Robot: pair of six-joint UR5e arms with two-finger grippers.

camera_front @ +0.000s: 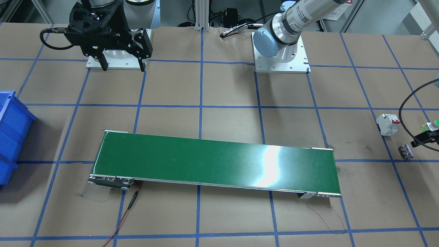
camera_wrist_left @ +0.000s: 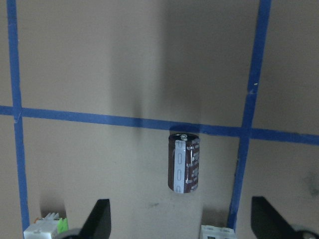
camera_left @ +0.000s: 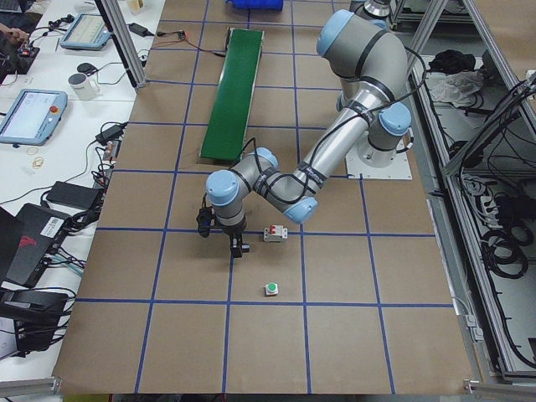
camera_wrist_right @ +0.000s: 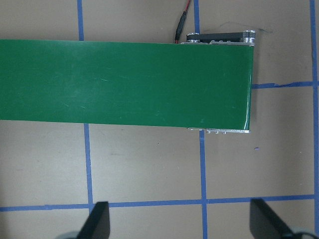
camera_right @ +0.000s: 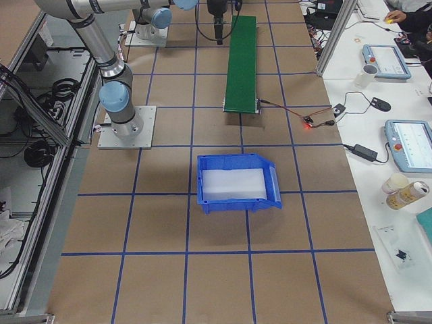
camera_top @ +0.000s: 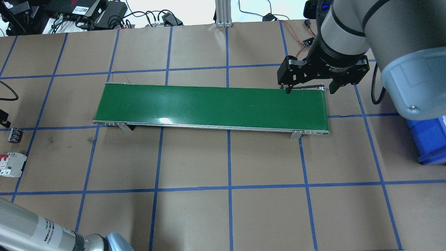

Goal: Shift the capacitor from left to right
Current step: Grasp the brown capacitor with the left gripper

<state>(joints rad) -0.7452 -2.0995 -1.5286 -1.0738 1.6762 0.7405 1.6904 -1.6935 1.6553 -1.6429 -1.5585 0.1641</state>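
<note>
The capacitor point(camera_wrist_left: 184, 162), a dark cylinder with pale stripes, lies on the brown table just below a blue tape line. It also shows in the front view point(camera_front: 405, 151) and the overhead view point(camera_top: 14, 135). My left gripper point(camera_wrist_left: 182, 225) hovers over it, open and empty, with the capacitor ahead of the gap between its fingertips point(camera_wrist_left: 101, 219). In the front view the left gripper point(camera_front: 425, 138) is at the right edge. My right gripper point(camera_top: 308, 91) is open and empty high above the table near the right end of the green conveyor belt point(camera_top: 212, 104).
A white breaker with red switches point(camera_front: 388, 124) and a green-capped push button point(camera_front: 432, 125) lie near the capacitor. A blue bin point(camera_top: 430, 139) stands at the robot's right end of the table. A red wire point(camera_front: 125, 216) runs from the conveyor.
</note>
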